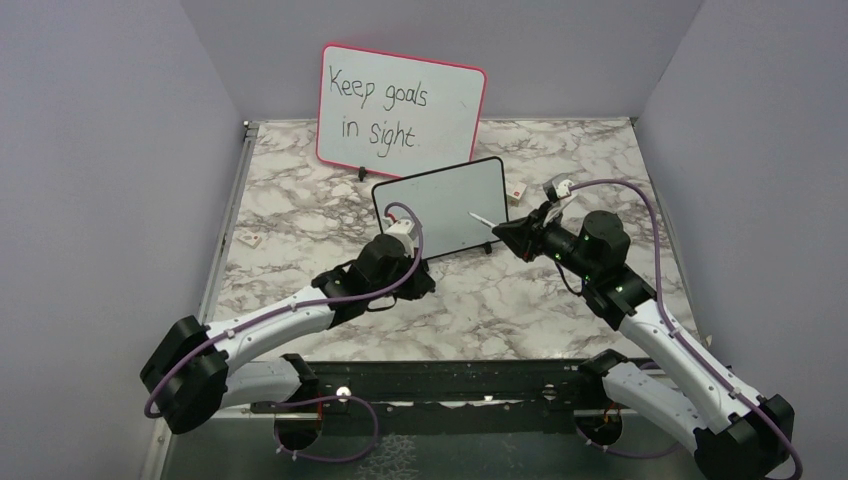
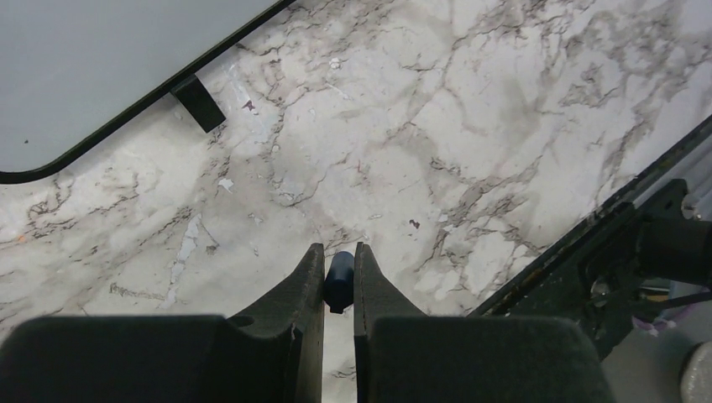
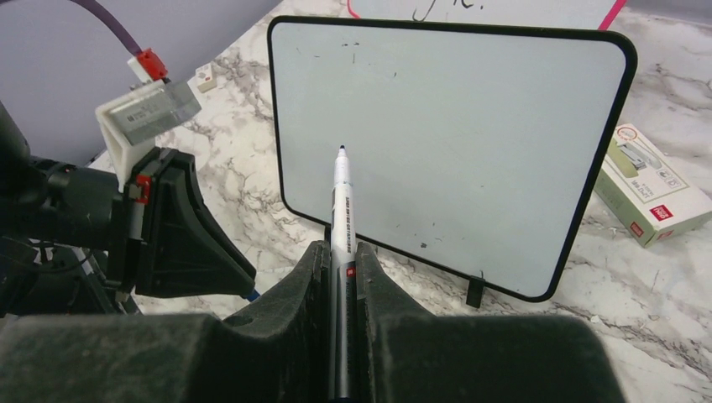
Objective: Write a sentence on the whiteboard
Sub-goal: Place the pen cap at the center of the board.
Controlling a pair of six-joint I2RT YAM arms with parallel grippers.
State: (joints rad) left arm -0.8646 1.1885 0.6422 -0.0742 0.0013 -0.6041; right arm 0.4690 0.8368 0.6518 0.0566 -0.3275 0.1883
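Black-framed whiteboard [image 3: 453,151], grey-veined marble table [image 2: 470,126], pink-framed board [image 1: 400,95], white marker [image 3: 342,210]

Black-framed whiteboard [image 1: 440,203], rounded corners, propped upright on small black feet, faint specks

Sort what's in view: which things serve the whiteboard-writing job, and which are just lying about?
Job: black-framed whiteboard, blank; marker in the right gripper; dark cap-like piece in the left gripper; pink-framed whiteboard, showing a sentence.
Lying about: small box; small white piece.
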